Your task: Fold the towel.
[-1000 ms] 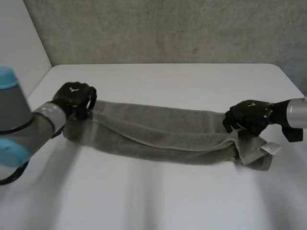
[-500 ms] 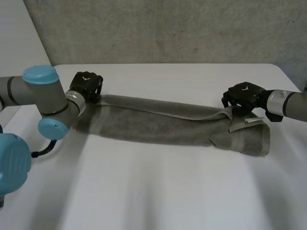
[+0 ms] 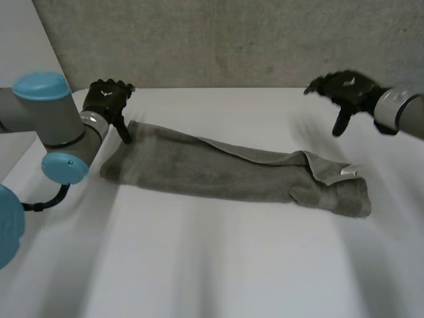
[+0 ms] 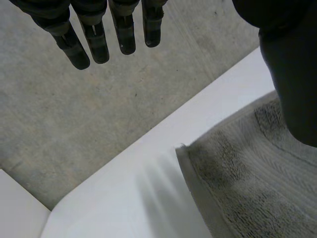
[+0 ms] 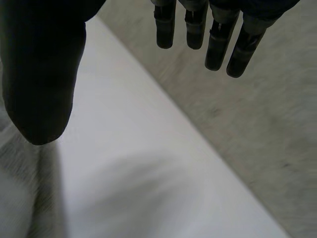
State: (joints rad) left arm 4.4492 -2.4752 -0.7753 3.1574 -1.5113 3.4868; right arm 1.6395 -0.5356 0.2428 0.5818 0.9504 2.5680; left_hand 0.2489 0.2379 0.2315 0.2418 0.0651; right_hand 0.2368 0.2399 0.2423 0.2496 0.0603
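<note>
The grey-brown terry towel (image 3: 218,169) lies as a long, narrow band across the white counter (image 3: 218,271), running from near the far left corner toward the right edge. It seems doubled lengthwise, with a raised edge line running along its far side, so I judge the first fold done. The result is not tidy. The right end is rumpled, with a flap turned over on itself and a small white label (image 3: 347,172) showing on top. What looks left is to smooth that end and bring the two short ends together, perhaps more than once, so the task seems about halfway. The left hand (image 3: 106,99) sits at the towel's far left corner with its fingers (image 4: 99,34) straight and slightly spread, holding nothing. One digit reaches down toward that corner, though whether it touches the cloth cannot be told. In the left wrist view the towel's corner (image 4: 247,183) lies under the palm, beside the thumb. The right hand (image 3: 344,89) is raised above the far right part of the counter, well apart from the towel's right end, with its fingers (image 5: 213,34) straight, loosely spread and empty.
</note>
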